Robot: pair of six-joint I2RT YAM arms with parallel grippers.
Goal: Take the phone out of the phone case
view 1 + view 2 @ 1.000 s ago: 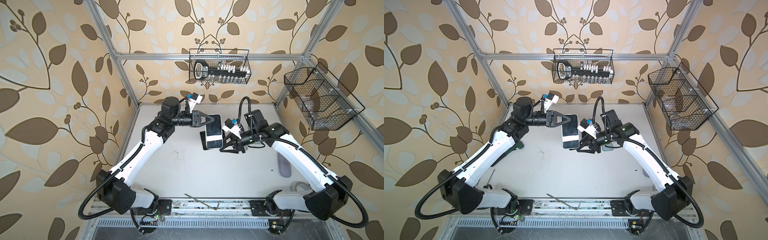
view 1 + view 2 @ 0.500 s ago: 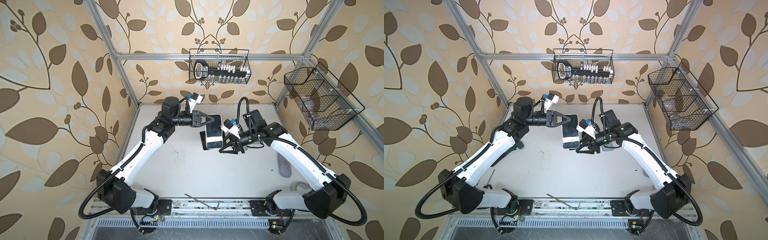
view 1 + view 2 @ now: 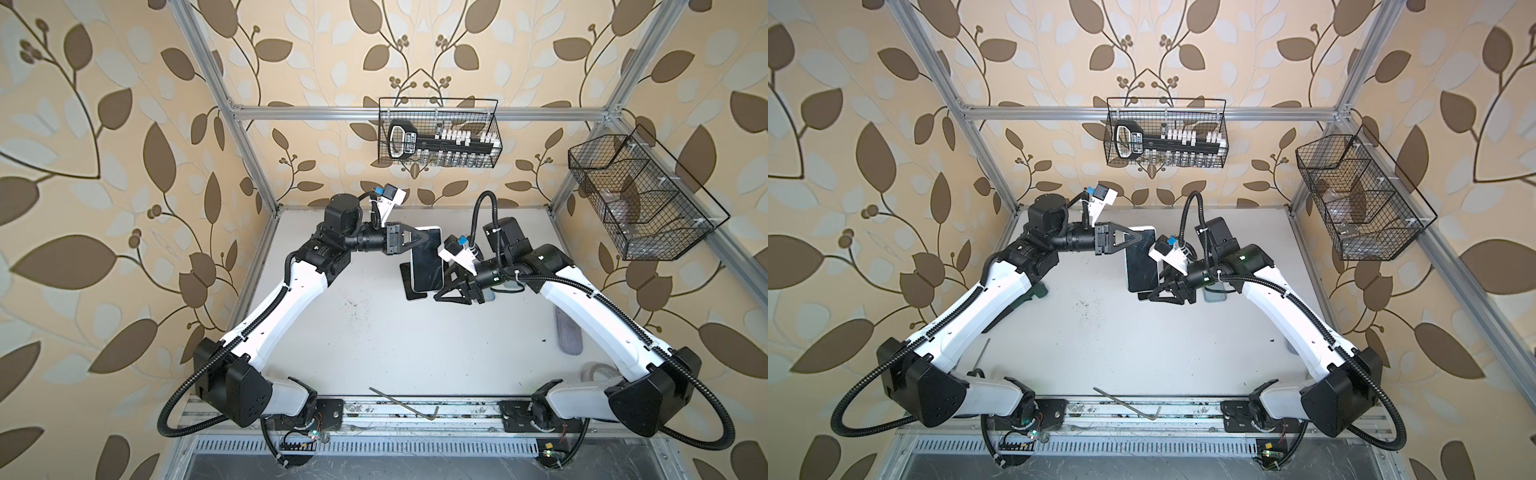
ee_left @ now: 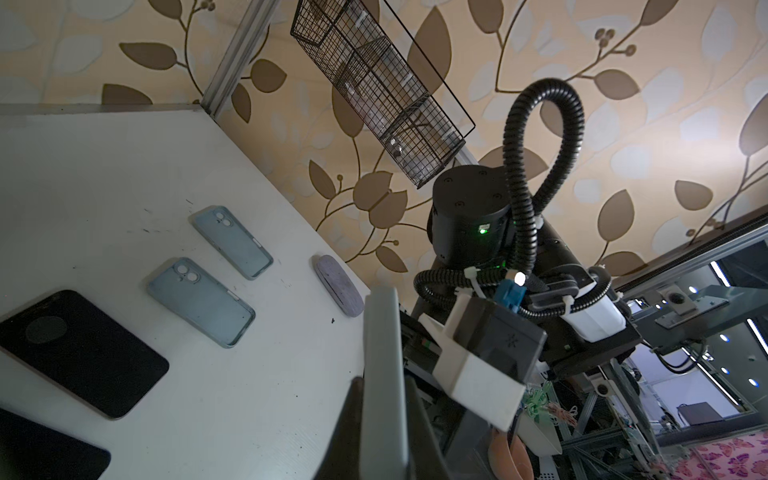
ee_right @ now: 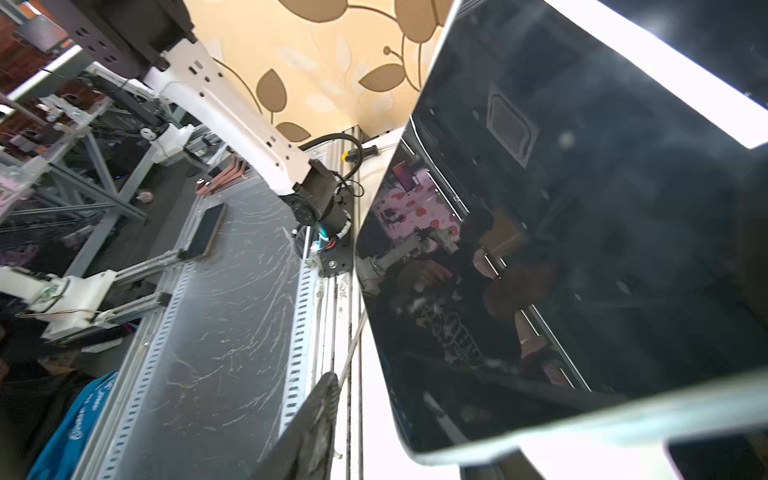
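Now the right gripper point(image 3: 445, 286) has edged left, closer to the near end of the phone point(image 3: 426, 266), and its jaws have parted a touch. In the right wrist view one finger point(image 5: 311, 424) stands clear of the phone's edge, so this claw is released and grips nothing. The left gripper point(image 3: 426, 242) has not budged. It is clenched on the phone's far end and holds it above the table point(image 3: 374, 340), with the dark screen facing up in both top views. A pale rim runs round that screen (the phone case, I judge, though the frames do not settle it). So the phone is probably not out yet, and the right arm looks to be lining up on the near end while the left one anchors.

As for containers, two light blue cases point(image 4: 201, 301) lie on the table under the right arm, hollow side up with nothing in them, and black phones lie beside them. The far-wall basket point(image 3: 438, 133) holds a black handled tool and a row of white-capped pieces. The right-wall basket point(image 3: 640, 199) has compartments, but their contents are too dim to name.
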